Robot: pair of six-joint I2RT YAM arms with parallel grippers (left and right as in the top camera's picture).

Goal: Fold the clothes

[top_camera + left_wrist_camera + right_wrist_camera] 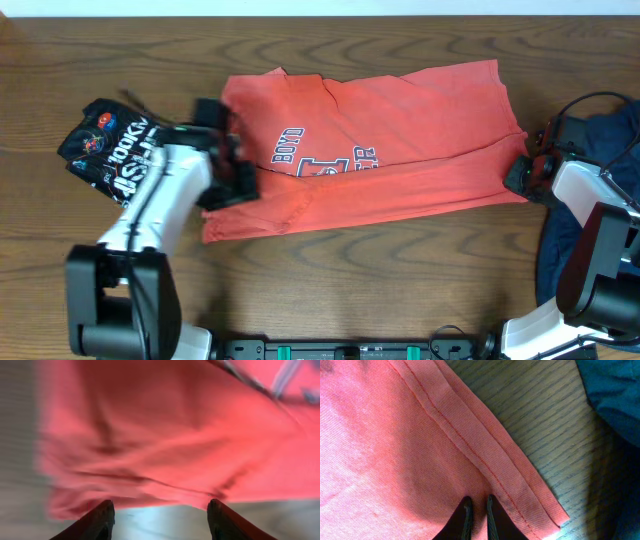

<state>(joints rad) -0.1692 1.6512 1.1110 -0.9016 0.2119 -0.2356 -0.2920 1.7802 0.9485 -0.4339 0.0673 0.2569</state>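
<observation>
A red T-shirt [370, 140] with white and blue lettering lies across the middle of the wooden table, partly folded. My left gripper [232, 180] is open at the shirt's left edge; in the left wrist view its fingers [160, 510] stand wide apart just in front of the blurred red cloth [165, 435], with nothing between them. My right gripper [520, 175] is at the shirt's right lower corner. In the right wrist view its fingers [477, 505] are pinched on the red cloth [395, 445] beside the hemmed edge.
A folded black garment with white lettering [110, 150] lies at the left of the table. A dark blue garment [600, 200] lies at the right edge, under the right arm; it also shows in the right wrist view [615, 395].
</observation>
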